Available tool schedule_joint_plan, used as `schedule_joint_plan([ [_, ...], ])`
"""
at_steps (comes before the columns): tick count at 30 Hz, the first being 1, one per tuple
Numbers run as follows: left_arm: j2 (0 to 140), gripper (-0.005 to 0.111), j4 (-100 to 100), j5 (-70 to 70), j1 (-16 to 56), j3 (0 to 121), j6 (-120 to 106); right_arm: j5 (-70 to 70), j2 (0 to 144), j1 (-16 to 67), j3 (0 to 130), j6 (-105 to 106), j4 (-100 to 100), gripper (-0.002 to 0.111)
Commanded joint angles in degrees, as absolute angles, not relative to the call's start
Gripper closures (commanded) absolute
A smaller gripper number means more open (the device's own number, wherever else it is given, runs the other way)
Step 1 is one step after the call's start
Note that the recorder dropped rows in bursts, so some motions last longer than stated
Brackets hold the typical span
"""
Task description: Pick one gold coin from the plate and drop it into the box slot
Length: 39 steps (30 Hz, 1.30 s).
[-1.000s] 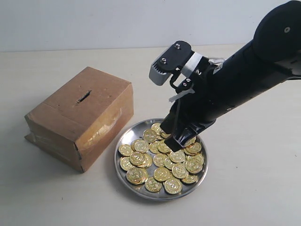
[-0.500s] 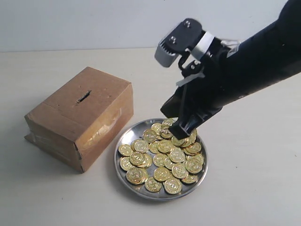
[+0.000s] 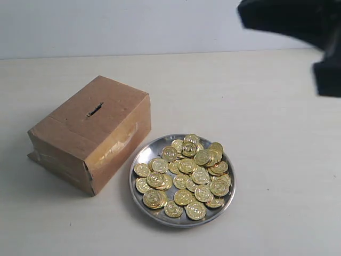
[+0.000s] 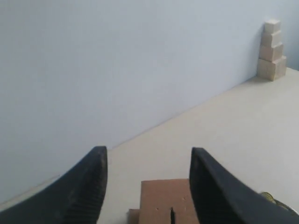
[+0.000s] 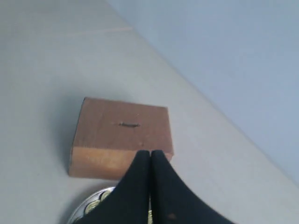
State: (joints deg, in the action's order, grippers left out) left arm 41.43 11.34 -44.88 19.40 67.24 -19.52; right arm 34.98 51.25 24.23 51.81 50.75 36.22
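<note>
On the pale tabletop (image 3: 266,160): a brown rectangular cardboard box (image 3: 106,144) stands just beside a round shiny silver metal plate (image 3: 143,154).
Box top: the slot (image 3: 94,110), a short narrow dark slit.
In the plate: a heap of gold coins (image 3: 184,178).
Right gripper (image 5: 150,154): black fingers pressed together, raised, with the plate's rim and the box showing past them.
Right arm (image 3: 287,18): a blurred black shape in the exterior view's top right corner.
Left gripper (image 4: 148,156): black fingers spread apart, raised, facing the box.
Far edge: stacked pale wooden blocks (image 4: 271,51).

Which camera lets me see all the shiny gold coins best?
The exterior view: the whole plate of gold coins shows unblocked. The left wrist view catches only a sliver at its edge; the right wrist view shows a bit beside the right gripper.
</note>
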Motion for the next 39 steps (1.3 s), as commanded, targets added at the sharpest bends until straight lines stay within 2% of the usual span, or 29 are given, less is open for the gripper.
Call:
schedule_joint_plan([
  [1,35.2,0.054,11.3,-44.9,14.7,67.5,-19.3,34.6,42.1,17.6,51.8,50.9,36.5,0.108],
  [8,25.5,0.054,11.3,-44.9,9.0,67.5,-19.3,34.6,26.0,2.7,51.8,50.9,36.5,0.108],
  [11,21.6,0.054,11.3,-44.9,7.1,67.5,-19.3,34.6,19.3,-1.1,51.8,50.9,36.5,0.108],
  [20,15.3,0.054,11.2,-44.9,6.6,67.5,-19.3,34.6,6.4,-2.0,51.8,50.9,37.4,0.108],
  [31,11.1,0.054,11.1,-44.9,2.7,67.2,-19.3,34.6,2.8,-8.1,51.8,50.9,37.6,0.108],
  [39,5.3,0.054,11.1,-44.6,2.7,56.3,-19.3,34.6,1.3,-8.1,51.7,50.9,37.6,0.108],
])
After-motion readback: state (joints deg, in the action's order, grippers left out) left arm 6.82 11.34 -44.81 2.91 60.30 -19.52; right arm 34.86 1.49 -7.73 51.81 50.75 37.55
